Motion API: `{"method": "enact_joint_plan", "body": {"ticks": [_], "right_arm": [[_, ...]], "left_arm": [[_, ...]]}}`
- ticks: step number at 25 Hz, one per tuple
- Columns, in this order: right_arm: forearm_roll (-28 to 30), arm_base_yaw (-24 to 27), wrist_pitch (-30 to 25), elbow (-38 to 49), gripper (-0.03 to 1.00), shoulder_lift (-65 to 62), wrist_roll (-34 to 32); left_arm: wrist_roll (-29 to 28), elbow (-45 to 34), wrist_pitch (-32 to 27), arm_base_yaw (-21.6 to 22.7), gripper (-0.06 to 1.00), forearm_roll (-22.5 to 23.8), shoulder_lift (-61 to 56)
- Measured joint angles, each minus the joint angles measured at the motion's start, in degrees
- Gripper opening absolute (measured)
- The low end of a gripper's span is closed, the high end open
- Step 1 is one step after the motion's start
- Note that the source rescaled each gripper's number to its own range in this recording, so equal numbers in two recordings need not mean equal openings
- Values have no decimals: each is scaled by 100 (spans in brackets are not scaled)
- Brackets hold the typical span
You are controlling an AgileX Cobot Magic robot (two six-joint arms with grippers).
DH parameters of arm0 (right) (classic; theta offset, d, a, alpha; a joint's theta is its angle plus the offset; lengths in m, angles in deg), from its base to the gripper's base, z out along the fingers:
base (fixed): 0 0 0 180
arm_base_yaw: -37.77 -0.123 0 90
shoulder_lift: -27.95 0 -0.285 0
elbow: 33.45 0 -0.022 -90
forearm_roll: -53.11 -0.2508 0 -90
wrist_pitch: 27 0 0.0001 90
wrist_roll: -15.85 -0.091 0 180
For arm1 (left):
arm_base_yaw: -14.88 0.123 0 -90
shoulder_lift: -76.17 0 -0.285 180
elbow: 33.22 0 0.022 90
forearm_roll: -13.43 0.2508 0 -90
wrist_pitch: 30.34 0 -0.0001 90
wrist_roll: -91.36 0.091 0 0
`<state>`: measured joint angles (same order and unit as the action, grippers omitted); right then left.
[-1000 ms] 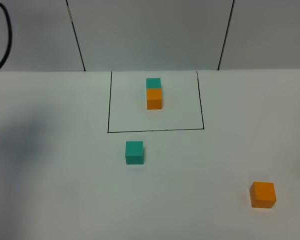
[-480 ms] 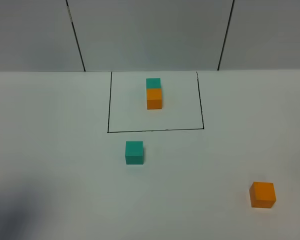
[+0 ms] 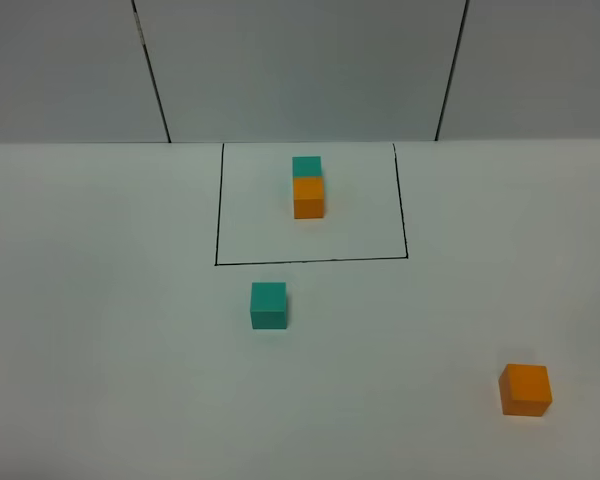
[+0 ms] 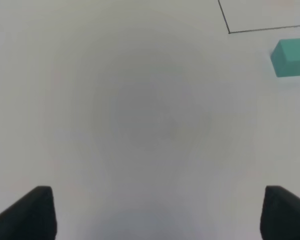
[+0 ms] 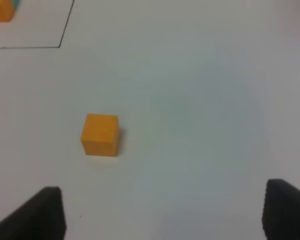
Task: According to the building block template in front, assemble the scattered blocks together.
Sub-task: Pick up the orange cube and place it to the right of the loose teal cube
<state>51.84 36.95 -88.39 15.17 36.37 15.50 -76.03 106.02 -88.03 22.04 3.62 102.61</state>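
Exterior high: black outline (image 3: 310, 261) frames the joined teal-orange template pair (image 3: 308, 195).

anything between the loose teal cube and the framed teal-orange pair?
Only the front line of the black frame crosses between the loose teal cube and the pair; the rest is bare table. The exterior high view shows it.

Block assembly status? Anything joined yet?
Done: nothing. The loose teal cube sits just outside the black frame. The loose orange cube lies far off on the right arm's side, well apart from it. In hand: nothing; both arms' jaws stand open and empty. Left: grasp each cube and join them like the framed pair, orange in front of teal, touching.
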Motion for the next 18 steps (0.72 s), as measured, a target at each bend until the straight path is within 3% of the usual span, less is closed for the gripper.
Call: {"method": "enact_joint_plan", "body": {"ticks": [10, 18], "right_arm": [[0, 0, 0, 0, 64, 0, -6], [0, 0, 0, 0, 64, 0, -6]], "left_arm": [[40, -694, -221, 0, 79, 222, -1317], [40, -735, -258, 0, 68, 290, -1896]]}}
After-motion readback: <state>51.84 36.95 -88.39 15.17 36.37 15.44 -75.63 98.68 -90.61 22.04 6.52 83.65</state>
